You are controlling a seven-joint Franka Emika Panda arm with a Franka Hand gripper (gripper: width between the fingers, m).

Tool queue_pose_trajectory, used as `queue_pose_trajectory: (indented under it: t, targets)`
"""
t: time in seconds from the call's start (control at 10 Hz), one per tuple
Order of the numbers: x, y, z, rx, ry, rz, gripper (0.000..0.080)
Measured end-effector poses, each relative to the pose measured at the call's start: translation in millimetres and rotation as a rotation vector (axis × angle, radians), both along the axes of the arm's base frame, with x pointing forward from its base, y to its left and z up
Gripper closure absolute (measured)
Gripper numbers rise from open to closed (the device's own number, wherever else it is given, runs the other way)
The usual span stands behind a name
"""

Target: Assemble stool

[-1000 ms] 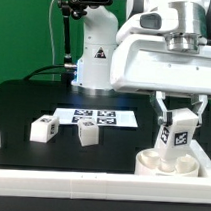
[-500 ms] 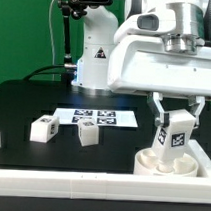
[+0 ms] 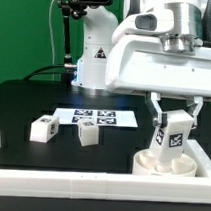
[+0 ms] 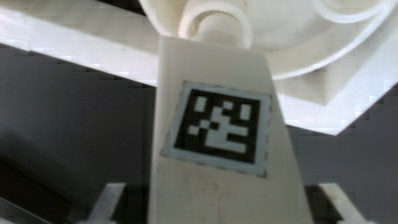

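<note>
The arm reaches down at a slant at the exterior view's right. Its hand [image 3: 175, 124] is clamped on an upright leg [image 3: 176, 137], tag outward, right over the seat [image 3: 149, 163]; contact is unclear. A second leg [image 3: 44, 129] and third leg [image 3: 88, 134] lie on the table [image 3: 23, 104] by the marker board [image 3: 96, 117].

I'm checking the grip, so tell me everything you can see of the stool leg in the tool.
The leg is a short, blocky white piece, plastic by the look, with a black-and-white square tag on its broad face. It stands nearly upright, leaning a little, clamped in the tool with a finger on each side, at the exterior view's right. Its lower end hangs right over the round white seat; whether they touch cannot be told.
</note>
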State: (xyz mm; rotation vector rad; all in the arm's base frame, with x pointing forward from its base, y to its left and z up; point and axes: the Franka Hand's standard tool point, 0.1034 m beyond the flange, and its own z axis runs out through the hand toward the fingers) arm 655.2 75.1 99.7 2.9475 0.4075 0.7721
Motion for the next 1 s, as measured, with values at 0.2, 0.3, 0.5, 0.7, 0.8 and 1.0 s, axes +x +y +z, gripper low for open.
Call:
queue_pose_trajectory:
  t: [0.2,0.3,0.5,0.7,0.8,1.0]
  targets:
    - [0.0,0.0,-0.2,0.000,0.003,0.000,0.0471]
    - [0.3,-1.5,-0.3,-0.001,0.005,-0.001,0.0471]
    - [0.2,-3.1,-1.9,-0.002,0.010,-0.002,0.0471]
    - [-1.9,-2.3,-7.8,-0.004,0.011,0.000,0.0471]
    - [-2.0,-2.1,-8.0,-0.004,0.012,0.000,0.0471]
    - [-4.4,-1.1,-12.0,-0.005,0.012,0.002,0.0471]
